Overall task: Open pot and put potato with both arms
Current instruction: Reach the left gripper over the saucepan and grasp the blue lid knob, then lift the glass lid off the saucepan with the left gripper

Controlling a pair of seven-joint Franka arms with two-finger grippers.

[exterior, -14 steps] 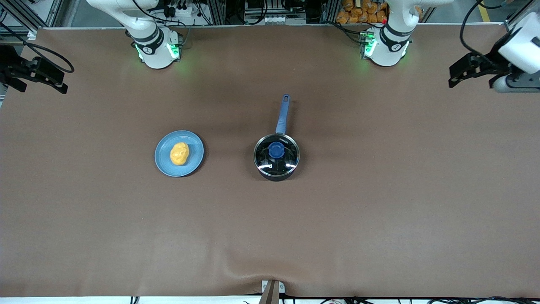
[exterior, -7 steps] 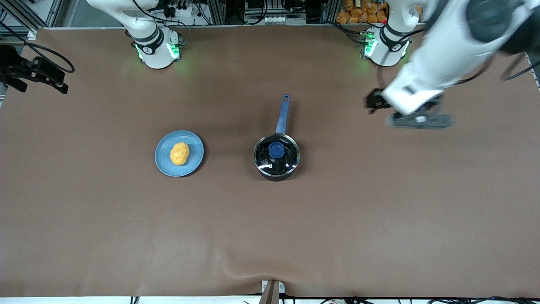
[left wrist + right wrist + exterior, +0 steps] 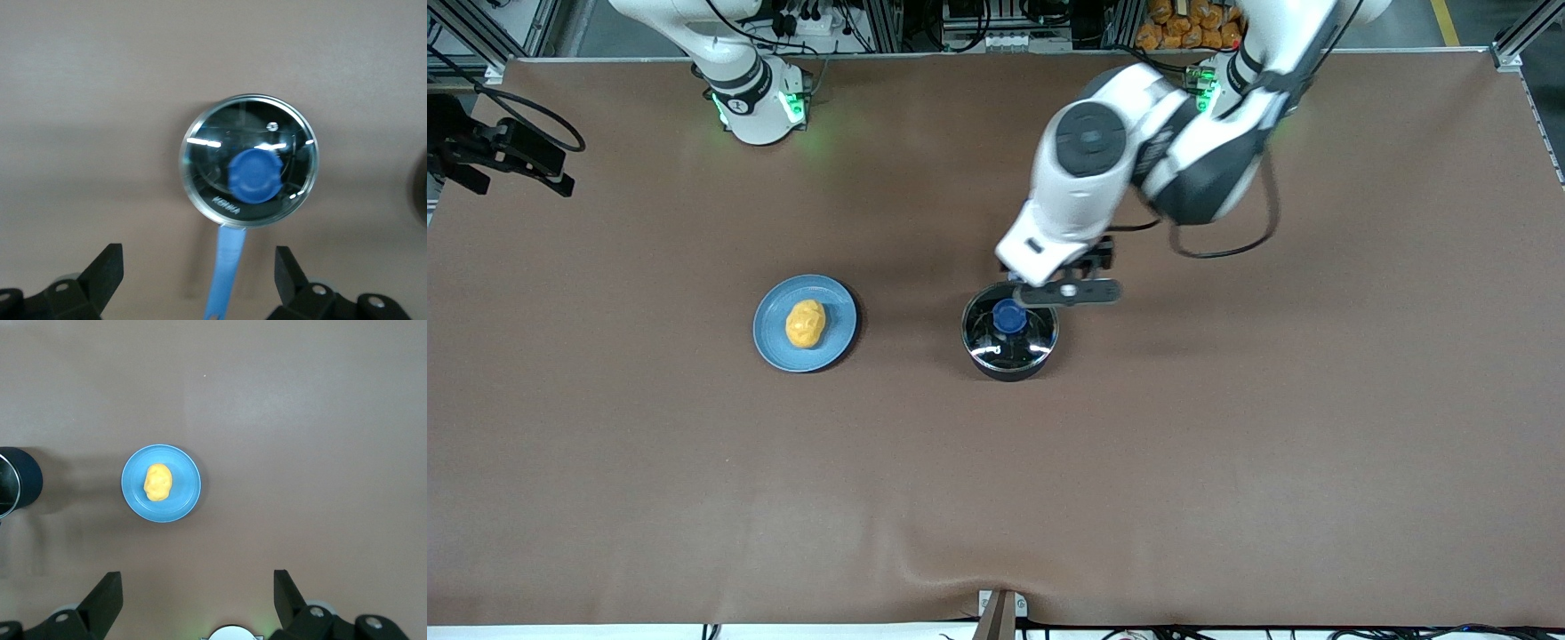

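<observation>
The black pot (image 3: 1009,347) stands mid-table with its glass lid (image 3: 996,342) on and a blue knob (image 3: 1009,316) on top. My left gripper (image 3: 1054,271) hangs open above the pot's blue handle (image 3: 227,273), which my arm hides in the front view. In the left wrist view the lid (image 3: 250,133) and knob (image 3: 253,177) lie just past the open fingers (image 3: 110,267). The yellow-orange potato (image 3: 805,323) lies on a light-blue plate (image 3: 840,307). My right gripper (image 3: 560,173) waits open, high over the right arm's end of the table, and holds nothing.
The right wrist view looks down on the plate (image 3: 183,503), the potato (image 3: 158,482) and the pot's edge (image 3: 17,483). Both arm bases (image 3: 756,107) stand along the table's edge by the robots. Brown cloth covers the table (image 3: 1227,462).
My left arm has swung in from the left arm's end of the table to above the pot's handle. The right arm, pot, lid and potato have not moved.
</observation>
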